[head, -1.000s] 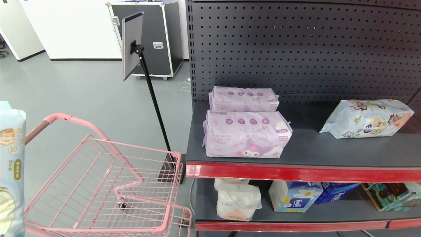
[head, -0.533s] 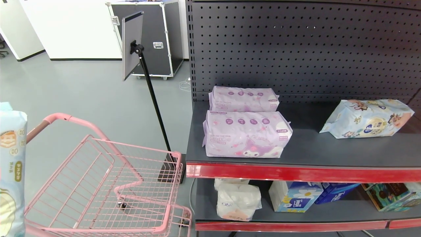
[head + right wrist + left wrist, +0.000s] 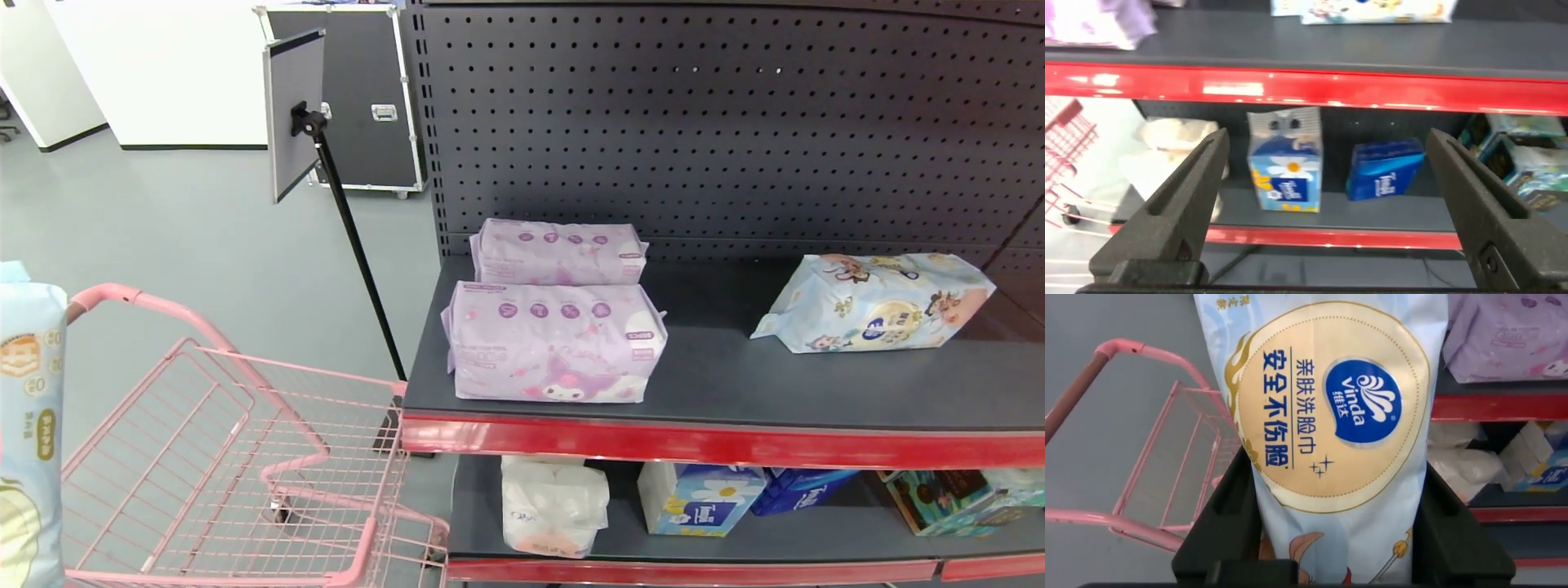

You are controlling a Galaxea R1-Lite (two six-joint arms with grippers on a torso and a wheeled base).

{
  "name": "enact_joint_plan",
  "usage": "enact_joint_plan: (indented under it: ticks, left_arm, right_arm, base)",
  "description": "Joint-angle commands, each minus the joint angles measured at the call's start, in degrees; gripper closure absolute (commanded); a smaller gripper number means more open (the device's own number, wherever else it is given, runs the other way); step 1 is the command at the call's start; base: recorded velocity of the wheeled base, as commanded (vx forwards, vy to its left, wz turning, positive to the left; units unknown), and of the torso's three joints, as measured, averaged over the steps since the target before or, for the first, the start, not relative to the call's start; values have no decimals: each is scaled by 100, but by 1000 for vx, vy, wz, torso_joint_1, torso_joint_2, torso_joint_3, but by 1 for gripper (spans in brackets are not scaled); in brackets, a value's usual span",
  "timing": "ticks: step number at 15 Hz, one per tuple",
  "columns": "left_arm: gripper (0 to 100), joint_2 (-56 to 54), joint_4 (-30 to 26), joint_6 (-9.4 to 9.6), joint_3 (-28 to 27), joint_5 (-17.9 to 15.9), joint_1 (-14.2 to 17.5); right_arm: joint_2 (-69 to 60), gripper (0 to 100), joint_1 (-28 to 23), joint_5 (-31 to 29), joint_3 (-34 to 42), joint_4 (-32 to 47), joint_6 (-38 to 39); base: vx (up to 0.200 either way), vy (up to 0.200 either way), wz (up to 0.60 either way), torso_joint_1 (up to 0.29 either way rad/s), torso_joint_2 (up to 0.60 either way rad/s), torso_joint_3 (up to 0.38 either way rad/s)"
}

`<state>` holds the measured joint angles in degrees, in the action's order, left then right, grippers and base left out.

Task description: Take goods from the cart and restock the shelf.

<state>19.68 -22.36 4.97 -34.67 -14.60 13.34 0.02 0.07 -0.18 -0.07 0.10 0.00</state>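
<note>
Beside the cart (image 3: 245,457), a tissue pack (image 3: 1339,400) is gripped by the left end effector (image 3: 1339,502) for shelving; the right end effector (image 3: 1328,163) is spread open.

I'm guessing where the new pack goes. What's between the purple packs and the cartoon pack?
Nothing, just bare shelf, as the head view shows.

Your left gripper (image 3: 1333,469) is clamped on a tissue pack (image 3: 1339,392), with one black finger (image 3: 1229,506) pressed against each side. Your right gripper (image 3: 1327,143) holds nothing. Its two fingers are spread wide apart and the wrist is roughly level.
</note>
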Motion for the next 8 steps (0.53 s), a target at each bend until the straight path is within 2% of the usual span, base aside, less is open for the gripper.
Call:
enact_joint_plan:
  ticks: [1,8]
  left_arm:
    - [100,-16,-5,4,13,1,2]
    - [100,-16,3,4,4,1,2]
  right_arm:
    - [-2,0,1,1,-1,-1,0]
    - [-2,0,1,1,-1,-1,0]
  base:
    - [0,-200,0,2,2,2]
    - [0,-200,0,1,0,1]
